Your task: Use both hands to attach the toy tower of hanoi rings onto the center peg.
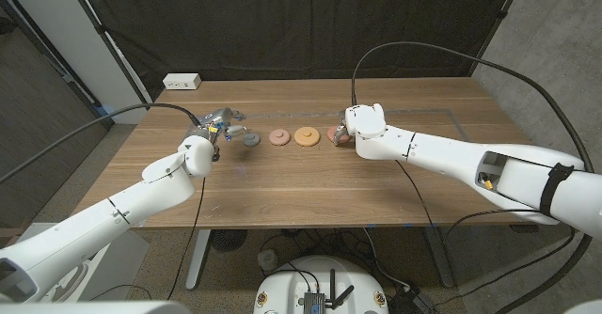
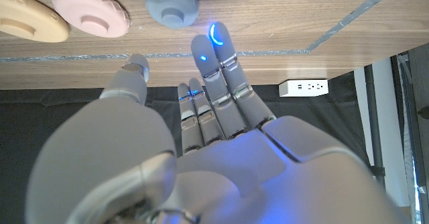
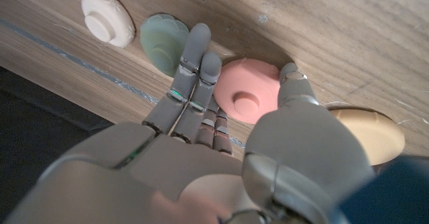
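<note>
We've got the toy rings laid out in a row across the wooden table (image 1: 310, 178). Our left hand (image 1: 218, 126) hangs over the table with its fingers (image 2: 216, 49) stretched out and nothing in them, just beside the small grey-blue ring (image 2: 172, 3) — next along sit the pale pink scalloped ring (image 2: 90, 8) and the tan ring (image 2: 27, 19). Our right hand (image 3: 221, 127) is spread over the salmon pink ring (image 3: 249, 90), thumb and fingers either side — can't tell if it's actually gripping. The mint green ring (image 3: 161, 43) and cream ring (image 3: 107, 17) lie just past it.
</note>
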Controlling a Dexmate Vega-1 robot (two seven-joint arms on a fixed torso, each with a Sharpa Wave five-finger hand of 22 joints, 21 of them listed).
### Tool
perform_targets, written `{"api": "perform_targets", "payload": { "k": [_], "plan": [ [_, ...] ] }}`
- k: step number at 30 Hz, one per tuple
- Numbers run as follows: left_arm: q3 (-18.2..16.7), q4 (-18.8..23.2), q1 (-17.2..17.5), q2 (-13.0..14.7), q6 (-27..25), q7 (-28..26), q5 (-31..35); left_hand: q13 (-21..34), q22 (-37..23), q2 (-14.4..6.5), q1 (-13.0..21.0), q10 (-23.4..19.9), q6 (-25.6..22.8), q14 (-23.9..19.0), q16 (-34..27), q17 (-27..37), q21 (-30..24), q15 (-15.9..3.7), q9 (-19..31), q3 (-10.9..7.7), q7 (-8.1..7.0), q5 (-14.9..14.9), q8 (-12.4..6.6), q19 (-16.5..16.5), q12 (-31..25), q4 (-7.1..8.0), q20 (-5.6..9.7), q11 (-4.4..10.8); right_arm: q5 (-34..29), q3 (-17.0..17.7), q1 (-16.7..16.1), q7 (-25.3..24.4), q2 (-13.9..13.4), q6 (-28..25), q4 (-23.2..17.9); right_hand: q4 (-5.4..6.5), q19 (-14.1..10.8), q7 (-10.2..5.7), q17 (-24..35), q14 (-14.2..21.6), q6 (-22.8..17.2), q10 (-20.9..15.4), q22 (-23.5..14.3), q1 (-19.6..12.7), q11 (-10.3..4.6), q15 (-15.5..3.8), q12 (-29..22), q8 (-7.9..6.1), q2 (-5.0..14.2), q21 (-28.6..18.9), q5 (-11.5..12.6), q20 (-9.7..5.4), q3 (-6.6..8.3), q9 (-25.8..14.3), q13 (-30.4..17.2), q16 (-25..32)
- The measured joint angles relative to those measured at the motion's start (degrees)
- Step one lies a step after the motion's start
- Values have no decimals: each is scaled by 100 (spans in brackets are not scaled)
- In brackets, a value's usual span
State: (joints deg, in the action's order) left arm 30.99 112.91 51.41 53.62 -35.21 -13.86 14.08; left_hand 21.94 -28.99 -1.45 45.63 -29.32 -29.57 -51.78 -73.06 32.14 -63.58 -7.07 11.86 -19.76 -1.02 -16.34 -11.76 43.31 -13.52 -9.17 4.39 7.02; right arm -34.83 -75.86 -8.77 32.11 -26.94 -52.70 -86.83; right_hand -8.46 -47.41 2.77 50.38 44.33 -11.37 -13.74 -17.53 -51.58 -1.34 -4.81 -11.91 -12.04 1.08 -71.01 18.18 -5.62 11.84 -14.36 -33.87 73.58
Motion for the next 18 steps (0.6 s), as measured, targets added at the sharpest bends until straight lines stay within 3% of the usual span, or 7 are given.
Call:
{"api": "perform_targets", "payload": {
  "k": [7, 15, 18],
  "plan": [
    [6, -2, 5, -2, 16, 0, -4, 0, 6, -29, 29, -2, 0, 0, -5, 2, -22, 0, 0, 0, 0, 0, 0, -11, 0, 0, 11, 2, -3, -54, 23, 21, 4, -34, 11, 0, -2, -95, 19, 32, -95, -249, 26, -1, -102, -5, -77, -61, 1, -114, 0, -2, 0, 19, 2, 112],
    [7, 5, 24, -3, 17, 0, -10, 27, 32, -31, 31, -20, 0, 0, -5, -2, -44, 0, 0, 0, 0, 0, 0, -10, 0, 0, 11, 20, 12, 7, -104, -232, -40, -19, -65, -88, -252, -283, 461, 513, -716, -832, -18, -56, -253, -134, -226, -258, 54, -471, 67, -85, 91, 47, -24, 475],
    [7, 19, 28, 3, 17, 0, -11, 27, 32, -31, 31, -20, -31, 23, -5, -2, -64, 21, 0, 0, 30, 0, 0, -10, 0, 0, 11, 20, 18, 60, -177, -427, -68, 31, -106, -110, -347, -205, 788, 731, -821, -934, -18, -57, -152, -191, -319, -368, 53, -644, 111, -99, 147, 51, -35, 629]
  ]
}}
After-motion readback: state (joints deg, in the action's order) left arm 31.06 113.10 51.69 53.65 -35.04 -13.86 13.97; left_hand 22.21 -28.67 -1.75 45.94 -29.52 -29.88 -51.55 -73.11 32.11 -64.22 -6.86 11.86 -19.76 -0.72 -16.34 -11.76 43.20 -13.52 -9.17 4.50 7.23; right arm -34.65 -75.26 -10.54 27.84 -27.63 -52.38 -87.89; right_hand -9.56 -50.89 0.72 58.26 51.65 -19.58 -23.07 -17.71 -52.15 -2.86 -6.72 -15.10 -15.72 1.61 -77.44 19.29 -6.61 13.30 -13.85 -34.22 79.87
